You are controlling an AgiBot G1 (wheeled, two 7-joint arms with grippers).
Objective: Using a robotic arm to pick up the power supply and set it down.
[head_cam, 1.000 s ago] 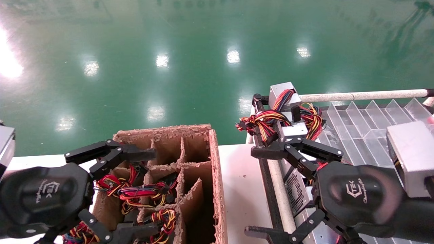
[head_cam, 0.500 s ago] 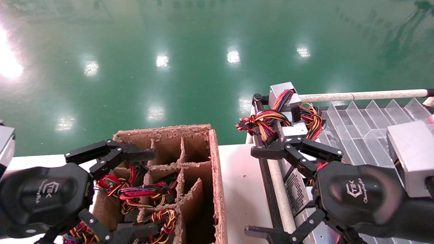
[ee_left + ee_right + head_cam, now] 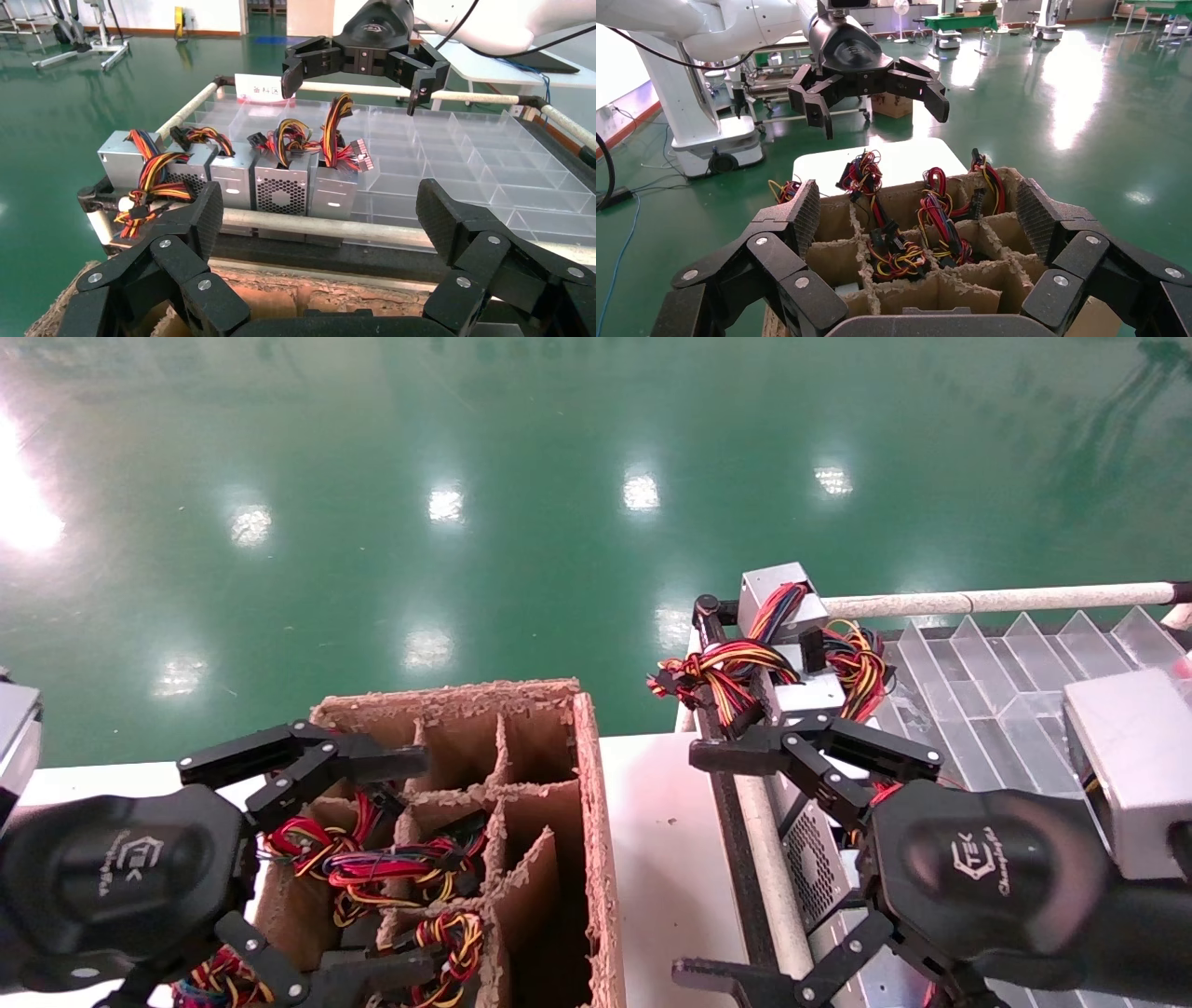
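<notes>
Power supply (image 3: 282,189) units, five in a row, stand upright in the clear tray (image 3: 450,165) along its rail-side edge, mesh vents facing the cardboard box (image 3: 521,775), wire bundles rising from their tops. The row's long axis runs along the tray's rail. The box is divided into cells, several holding wired units. The right gripper (image 3: 712,864) hovers over the row, fingers spread wide and empty. The left gripper (image 3: 386,873) hangs above the box, fingers likewise wide.

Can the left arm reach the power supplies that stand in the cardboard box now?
Probably yes. The left tool hovers open right over the cardboard box, whose top is open, and the power supplies' wire bundles sit uncovered in the cells.
</notes>
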